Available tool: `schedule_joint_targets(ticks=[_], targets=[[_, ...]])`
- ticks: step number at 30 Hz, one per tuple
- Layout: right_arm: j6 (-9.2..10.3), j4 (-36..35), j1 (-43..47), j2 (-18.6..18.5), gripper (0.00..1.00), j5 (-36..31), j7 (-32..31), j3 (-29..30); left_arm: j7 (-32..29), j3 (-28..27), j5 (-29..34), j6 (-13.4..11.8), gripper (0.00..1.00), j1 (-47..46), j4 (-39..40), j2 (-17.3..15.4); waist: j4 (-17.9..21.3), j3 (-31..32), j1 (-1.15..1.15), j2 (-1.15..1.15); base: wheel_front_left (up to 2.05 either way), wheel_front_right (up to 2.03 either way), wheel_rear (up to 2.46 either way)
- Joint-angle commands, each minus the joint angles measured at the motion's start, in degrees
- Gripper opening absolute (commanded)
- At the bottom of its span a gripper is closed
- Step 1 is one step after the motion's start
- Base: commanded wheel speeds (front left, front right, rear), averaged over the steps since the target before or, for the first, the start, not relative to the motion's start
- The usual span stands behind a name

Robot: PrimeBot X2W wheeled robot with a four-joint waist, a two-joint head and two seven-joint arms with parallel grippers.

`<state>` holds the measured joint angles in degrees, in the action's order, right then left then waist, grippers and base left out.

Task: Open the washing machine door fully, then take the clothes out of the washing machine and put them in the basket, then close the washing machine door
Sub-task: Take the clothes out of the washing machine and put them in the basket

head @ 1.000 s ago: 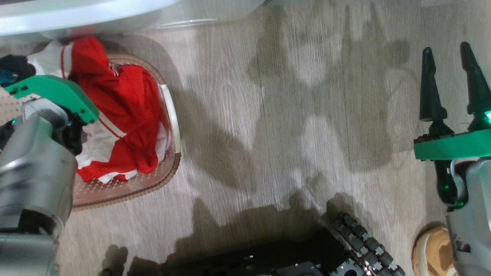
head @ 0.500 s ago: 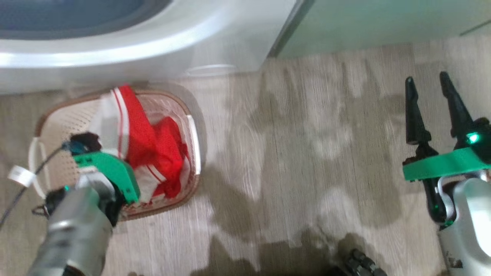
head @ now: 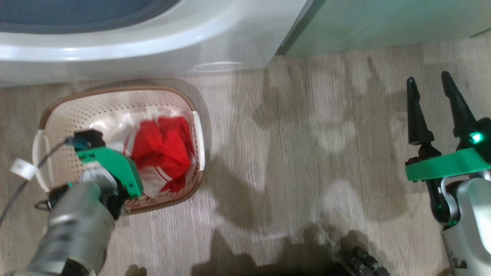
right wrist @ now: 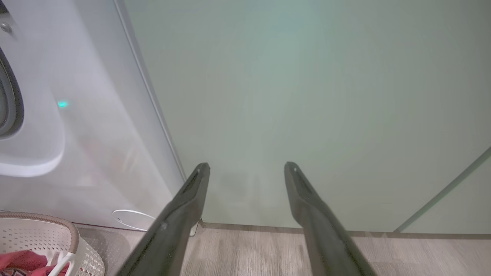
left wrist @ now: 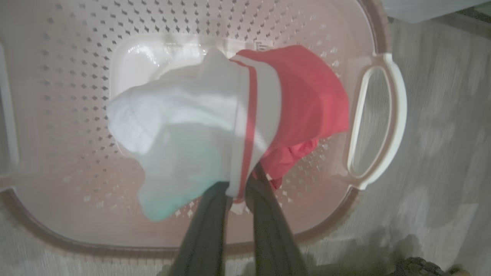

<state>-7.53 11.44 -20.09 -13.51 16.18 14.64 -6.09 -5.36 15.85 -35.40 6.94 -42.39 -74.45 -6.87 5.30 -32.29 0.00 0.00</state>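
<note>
One load: clothes (left wrist: 215,126) in basket (head: 115,90), not yet released.
Left fingers (left wrist: 216,207) pinched on clothes inside basket, red part toward its right handle (left wrist: 397,115); right fingers (head: 416,115) spread wide, empty, well right of basket, over floor (head: 307,172); washer (head: 153,50) just beyond basket.

The jersey (left wrist: 303,96) is showing bright red with white panels and red-striped white trim. The basket (head: 115,105) is showing cream-white, dotted with perforations, brown-rimmed; the washing machine (head: 153,42) is gleaming white, and the cabinet (right wrist: 307,96) is looking pale green.
</note>
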Motion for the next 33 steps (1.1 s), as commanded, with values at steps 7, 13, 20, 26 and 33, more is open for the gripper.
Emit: schedule_joint_targets(ticks=[7,13,20,26,33], targets=[[0.04,-2.06,0.22,-0.46,1.0,-0.21,0.36,0.22,1.81,-1.97,-0.85,-1.51,1.0,-2.17,0.5,-3.53,1.55,-3.21,0.0,0.0,0.0,0.0,0.0],[0.04,-1.25,0.93,0.37,1.0,-0.17,0.36,0.56,5.48,-1.52,-0.57,-2.06,1.0,-0.54,0.5,-3.62,1.17,0.61,0.0,0.0,0.0,0.0,0.0],[0.04,0.15,2.84,1.88,1.0,0.32,0.36,-0.18,16.75,-2.21,-1.64,-0.3,1.0,2.26,0.8,-3.84,0.55,8.75,0.0,0.0,0.0,0.0,0.0],[0.04,1.38,5.58,3.17,1.0,0.92,0.36,-0.45,20.27,-2.06,-1.46,0.49,1.0,6.06,7.05,-5.21,0.43,16.24,0.0,0.0,0.0,0.0,0.0],[0.04,1.76,9.33,4.53,1.0,2.19,0.36,0.73,20.34,-6.64,1.89,0.53,1.0,16.21,26.77,-6.68,-0.12,23.78,0.0,0.0,0.0,0.0,0.0]])
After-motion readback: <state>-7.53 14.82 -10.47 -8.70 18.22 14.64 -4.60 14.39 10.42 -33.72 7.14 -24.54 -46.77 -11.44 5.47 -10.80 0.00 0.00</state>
